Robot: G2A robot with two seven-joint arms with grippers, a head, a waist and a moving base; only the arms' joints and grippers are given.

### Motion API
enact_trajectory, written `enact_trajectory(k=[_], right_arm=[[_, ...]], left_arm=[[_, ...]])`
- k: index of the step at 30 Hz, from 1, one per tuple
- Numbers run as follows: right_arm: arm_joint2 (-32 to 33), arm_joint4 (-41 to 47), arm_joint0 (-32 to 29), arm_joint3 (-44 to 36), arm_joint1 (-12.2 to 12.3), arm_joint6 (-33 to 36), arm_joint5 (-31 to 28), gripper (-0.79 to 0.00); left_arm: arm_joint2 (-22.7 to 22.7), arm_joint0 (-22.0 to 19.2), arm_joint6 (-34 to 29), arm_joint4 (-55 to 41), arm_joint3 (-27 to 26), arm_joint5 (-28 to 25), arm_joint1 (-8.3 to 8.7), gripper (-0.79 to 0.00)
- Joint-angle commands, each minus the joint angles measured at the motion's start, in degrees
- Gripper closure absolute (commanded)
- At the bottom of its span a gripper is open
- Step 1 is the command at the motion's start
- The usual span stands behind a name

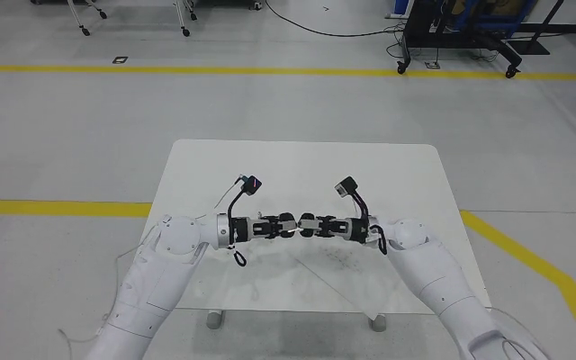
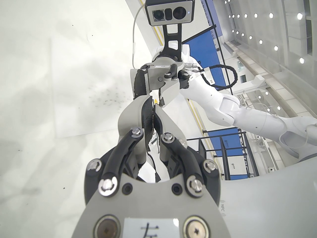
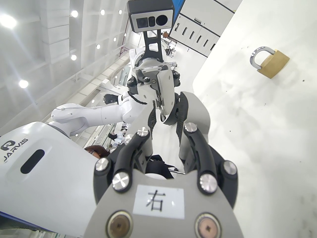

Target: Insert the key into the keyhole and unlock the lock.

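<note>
Left hand point(image 2: 151, 104) pinched nearly closed, contents unclear, its tips poking between the moderately parted fingers of right hand point(image 3: 168, 104) above the table point(image 3: 260, 130); brass padlock point(image 3: 271, 63) lies flat on table, well apart.

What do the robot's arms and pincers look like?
The arms are white and rounded. The left pincer and right pincer are grey, with black bars, silver screws, ridged black pads and a white label. Each wrist carries a black camera on a stalk and a looping black cable.
</note>
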Motion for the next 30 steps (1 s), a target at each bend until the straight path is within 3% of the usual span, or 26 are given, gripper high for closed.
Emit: enact_trajectory(k=[1,7,10,12,17,18,19,24,30], right_arm=[[-0.44,0.28,0.04,-0.2,0.23,-0.03,-0.03,-0.163],[-1.77,1.46,0.16,-0.57,0.86,-0.33,-0.33,-0.142],[-2.48,1.66,0.26,-0.62,1.13,-0.57,-0.56,-0.086],[-2.95,1.67,0.39,-0.56,1.29,-0.79,-0.79,0.0],[-3.86,2.08,0.64,-0.44,1.72,-1.71,-1.71,0.0],[-3.95,2.23,0.66,-0.36,1.84,-1.87,-1.87,0.0],[-4.01,2.49,0.65,-0.32,1.96,-2.03,-2.03,0.0],[-3.05,3.36,0.63,0.46,2.95,-3.3,-3.3,0.0],[2.64,4.96,0.55,3.6,5.1,-7.77,-7.76,0.0]], left_arm=[[0.11,-0.05,0.12,0.0,0.02,-0.03,0.08,0.0],[0.5,-0.21,0.32,0.03,0.02,0.15,0.31,0.0],[0.77,-0.23,0.31,-0.22,0.01,0.05,0.41,0.0],[1.13,-0.27,-0.16,-0.53,0.04,0.04,0.46,0.0],[1.12,-0.57,0.82,-0.69,0.29,-0.54,0.62,0.0],[0.98,-0.55,1.68,-0.67,0.26,-0.95,0.64,-0.366],[0.78,-0.53,2.81,-0.44,0.2,-1.5,0.66,-0.785],[0.66,-0.46,3.76,-0.25,0.16,-1.97,0.68,-0.785],[0.66,-0.46,3.76,-0.25,0.16,-1.97,0.68,-0.785]])
